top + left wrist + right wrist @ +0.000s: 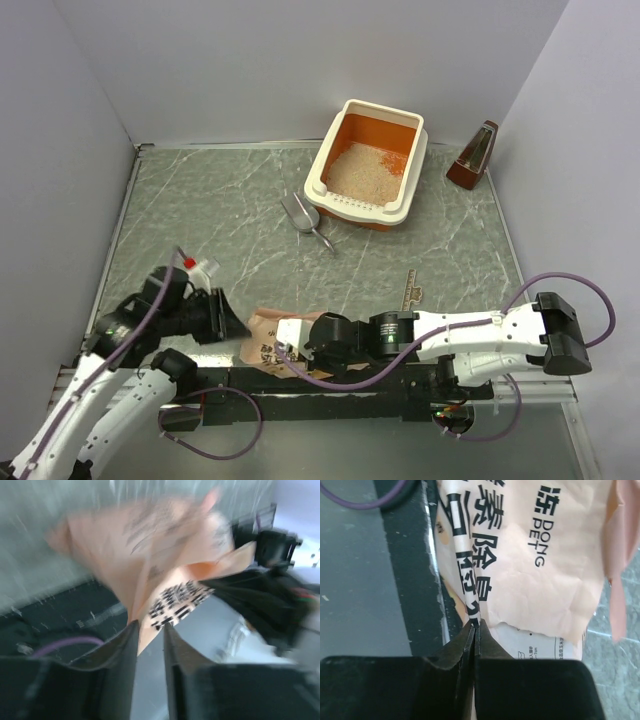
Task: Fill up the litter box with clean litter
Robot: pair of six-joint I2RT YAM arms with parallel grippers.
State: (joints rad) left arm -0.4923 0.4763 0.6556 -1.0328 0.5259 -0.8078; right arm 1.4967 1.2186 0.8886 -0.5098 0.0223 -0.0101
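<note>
The litter box (414, 168), cream-white outside and orange inside, stands at the back right with pale beige clean litter (358, 172) covering its floor. A peach-pink printed bag (266, 330) is held up crumpled over the near edge between my two arms. My right gripper (298, 345) is shut on a folded printed edge of the bag (540, 580); in the right wrist view the fingertips of the right gripper (476, 625) are pressed together on it. My left gripper (150, 628) stands slightly open, and a corner of the bag (150, 545) hangs loose beyond its fingertips. The left wrist view is blurred.
A grey metal scoop (303, 215) lies on the marbled table in front of the litter box. A brown wedge-shaped object (474, 157) stands at the back right by the wall. A small ruler-like strip (410, 290) lies near my right arm. A black rail (330, 380) runs along the near edge.
</note>
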